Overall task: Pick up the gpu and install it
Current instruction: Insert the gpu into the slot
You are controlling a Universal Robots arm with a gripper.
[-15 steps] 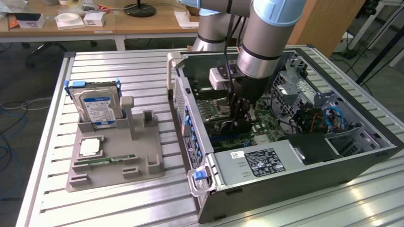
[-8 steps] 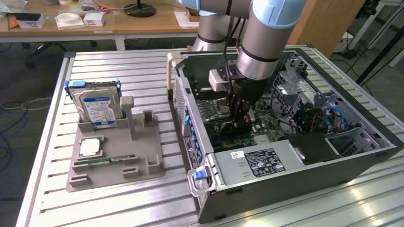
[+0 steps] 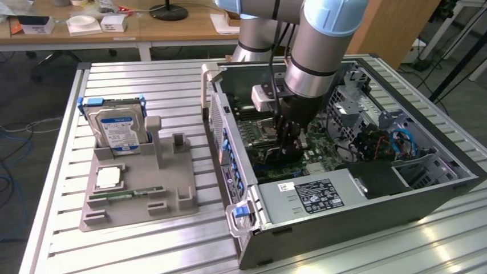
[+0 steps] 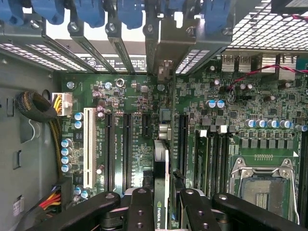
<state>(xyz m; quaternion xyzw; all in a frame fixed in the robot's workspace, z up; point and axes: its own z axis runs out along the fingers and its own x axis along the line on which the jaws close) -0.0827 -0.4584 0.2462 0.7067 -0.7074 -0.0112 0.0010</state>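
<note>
- The claw (image 4: 161,204) is seen lowered into the open computer case (image 3: 449,188), its fingers (image 4: 139,207) clenched on the gpu (image 4: 161,178), which is held edge-on between them.
- The gpu is found directly ahead of the claw, just above the motherboard (image 4: 144,96); its pale bracket end (image 4: 164,130) is seen at the far end from the claw, toward the case's rear slot openings. Whether the card touches a slot cannot be told.
- Black expansion slots (image 4: 127,144) are noted just beside the card on either side, and a white slot (image 4: 88,144) farther off to one side.
- Blue retaining clips (image 4: 94,12) are seen beyond the card's far end, along the case wall.
- A sleeved cable bundle (image 4: 36,107) with a white connector is recorded well off to one side of the claw; the empty processor socket (image 4: 262,185) lies to the opposite side.
- In the exterior view, the power supply (image 3: 308,197) is seen near the claw, inside the case, toward the camera.
- Outside the case, well apart from the claw, a grey parts holder (image 3: 137,200) is recorded on the slatted table (image 3: 114,251).
- The holder contains a hard drive (image 3: 118,131) standing upright, a processor chip (image 3: 109,177) lying flat, and a memory stick (image 3: 125,195) on its edge.
</note>
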